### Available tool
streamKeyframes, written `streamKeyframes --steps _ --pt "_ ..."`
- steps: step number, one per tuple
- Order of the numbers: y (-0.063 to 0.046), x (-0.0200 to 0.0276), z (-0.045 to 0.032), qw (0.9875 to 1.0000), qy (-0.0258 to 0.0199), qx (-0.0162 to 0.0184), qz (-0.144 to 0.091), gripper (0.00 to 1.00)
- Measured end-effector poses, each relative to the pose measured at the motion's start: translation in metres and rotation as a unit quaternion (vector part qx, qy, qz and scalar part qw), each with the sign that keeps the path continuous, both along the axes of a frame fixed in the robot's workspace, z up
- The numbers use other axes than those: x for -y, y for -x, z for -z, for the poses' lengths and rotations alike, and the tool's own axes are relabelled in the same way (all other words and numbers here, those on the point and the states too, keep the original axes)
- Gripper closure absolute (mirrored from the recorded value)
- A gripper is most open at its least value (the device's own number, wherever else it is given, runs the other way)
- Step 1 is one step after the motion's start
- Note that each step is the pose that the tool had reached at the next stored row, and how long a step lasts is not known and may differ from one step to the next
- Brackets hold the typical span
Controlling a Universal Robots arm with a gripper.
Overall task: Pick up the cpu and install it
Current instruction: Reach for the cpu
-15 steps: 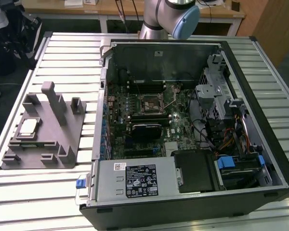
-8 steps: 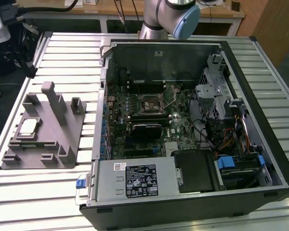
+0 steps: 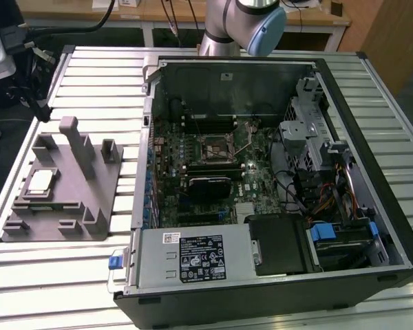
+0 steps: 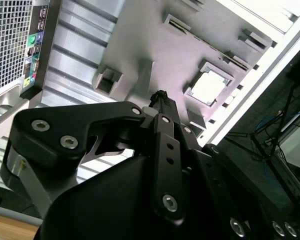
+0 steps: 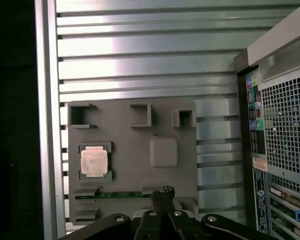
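cpu (image 3: 41, 180) on grey fixture (image 3: 100, 189), slatted table (image 3: 62, 278)

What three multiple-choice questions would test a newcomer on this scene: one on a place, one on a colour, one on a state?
1. Where is the cpu? A) on the floor B) in the fixture beside the computer case C) on a shelf
2. What colour is the fixture? A) red B) grey C) blue
3. The computer case is: A) open, motherboard exposed B) closed C) wrapped in plastic
Answers: 1 B, it rests in a fixture recess; 2 B, plain grey all over; 3 A, its board and cables show.
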State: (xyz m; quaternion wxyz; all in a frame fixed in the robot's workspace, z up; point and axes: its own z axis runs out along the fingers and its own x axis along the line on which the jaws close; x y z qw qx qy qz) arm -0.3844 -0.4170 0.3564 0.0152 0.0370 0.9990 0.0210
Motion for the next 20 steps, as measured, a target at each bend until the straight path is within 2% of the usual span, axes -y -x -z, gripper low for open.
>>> streamKeyframes --steps 5,7,15,20 --pt "0.000 0.0000 0.0000 1.0000 0.0000 0.0001 0.000 0.89" --pt "0.004 -0.0002 0.0009 1.0000 0.0001 0.0001 0.000 0.89" --pt "0.039 -0.0014 0.0119 1.0000 0.0001 0.0008 0.000 0.89" --pt "0.051 -0.0028 0.0211 1.0000 0.0000 0.0010 0.000 0.89"
